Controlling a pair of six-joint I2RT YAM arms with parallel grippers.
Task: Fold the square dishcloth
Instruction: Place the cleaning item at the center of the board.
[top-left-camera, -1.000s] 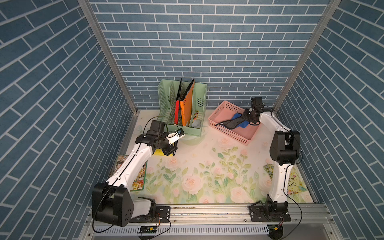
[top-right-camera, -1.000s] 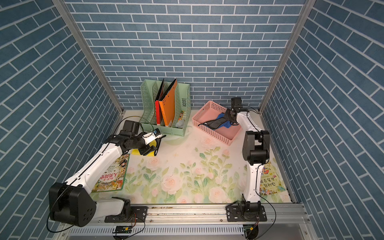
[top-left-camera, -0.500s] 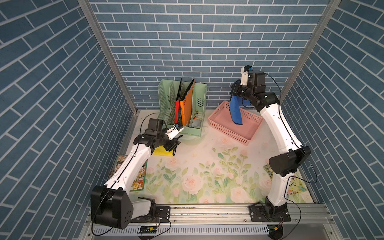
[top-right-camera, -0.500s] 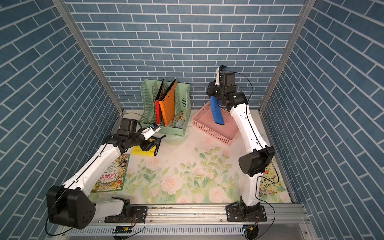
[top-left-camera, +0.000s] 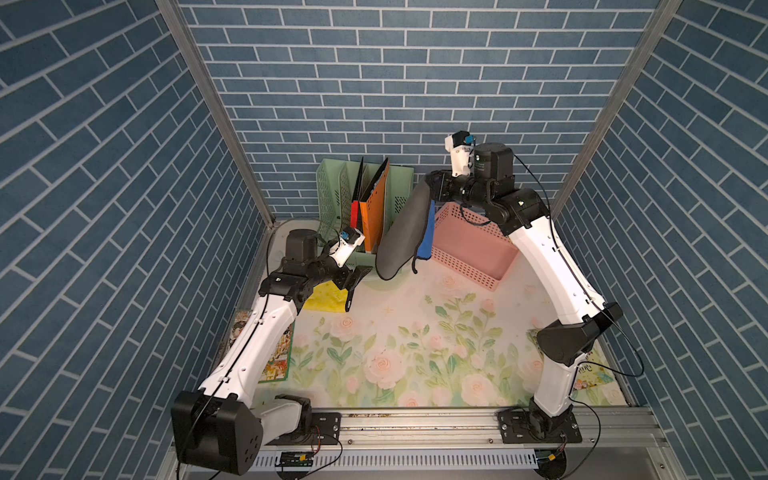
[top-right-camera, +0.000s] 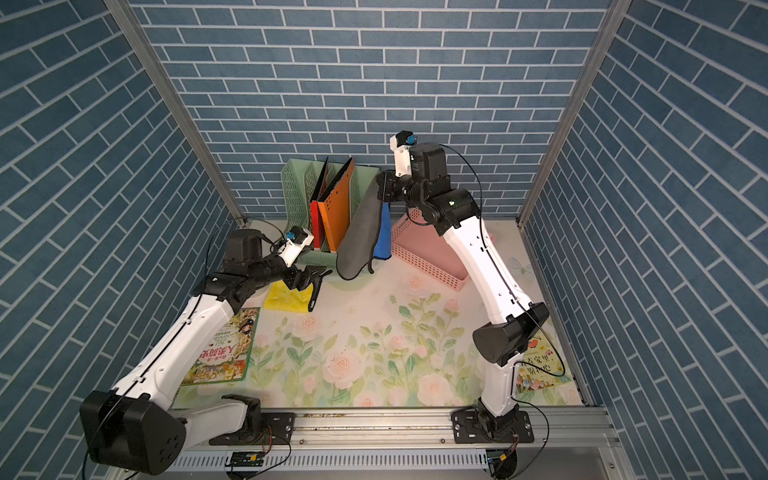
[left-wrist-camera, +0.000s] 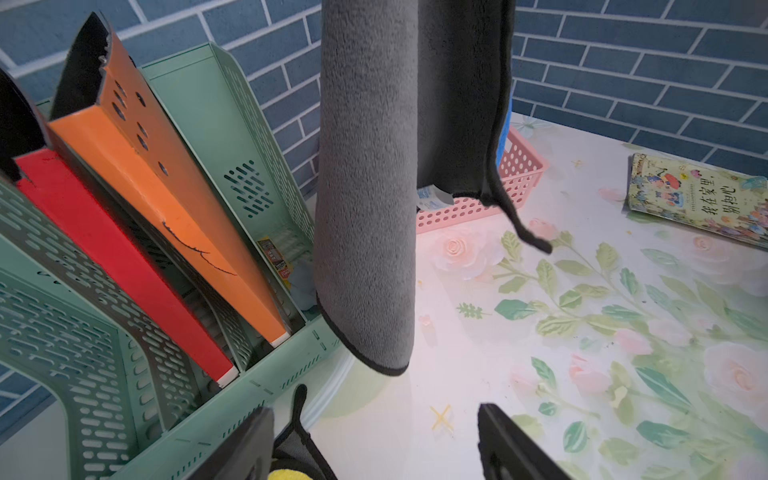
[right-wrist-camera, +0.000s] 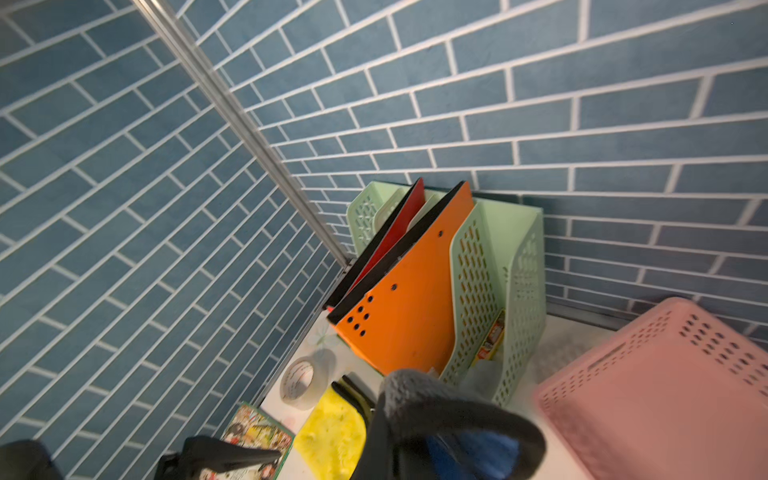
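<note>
In both top views the right gripper (top-left-camera: 433, 192) clamped one grey dishcloth (top-left-camera: 401, 232) and one blue cloth (top-left-camera: 427, 239), hanging beneath it; the left gripper (top-left-camera: 354, 286) gaped above one yellow cloth (top-left-camera: 326, 300). Left wrist: the grey dishcloth hung ahead of two parted fingers (left-wrist-camera: 245, 449). Right wrist: both cloths bunched at the jaws.

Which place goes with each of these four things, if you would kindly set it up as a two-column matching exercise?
Things:
1. grey dishcloth
2. yellow cloth
3. orange folder
4. pink basket

Places:
A. stands in the green file rack
B. sits on the table beside the rack
C. hangs from the shut right gripper
D. lies on the table at the open left gripper

Pairs: 1-C, 2-D, 3-A, 4-B.
</note>
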